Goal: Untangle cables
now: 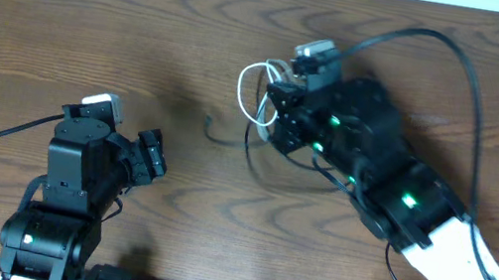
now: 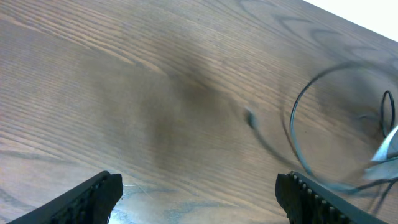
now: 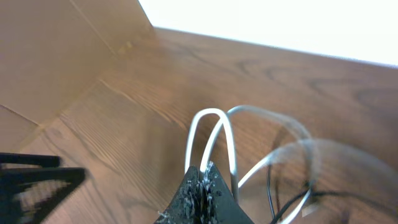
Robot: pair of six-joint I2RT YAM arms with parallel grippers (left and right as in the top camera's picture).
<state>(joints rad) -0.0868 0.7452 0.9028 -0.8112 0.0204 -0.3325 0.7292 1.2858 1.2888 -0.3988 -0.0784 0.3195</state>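
Right gripper [image 3: 202,179] pinching white cable [image 3: 209,112], one black cable [image 2: 250,117]

White cable [image 3: 211,118]: thin, bent into a narrow loop, pinched in the right end effector [image 3: 202,182] with the loop sticking out past its tips. Black cable [image 1: 219,140]: thin loose curve hanging in the air beside that end effector, small plug end farthest out, crossing under the white one near the tips.
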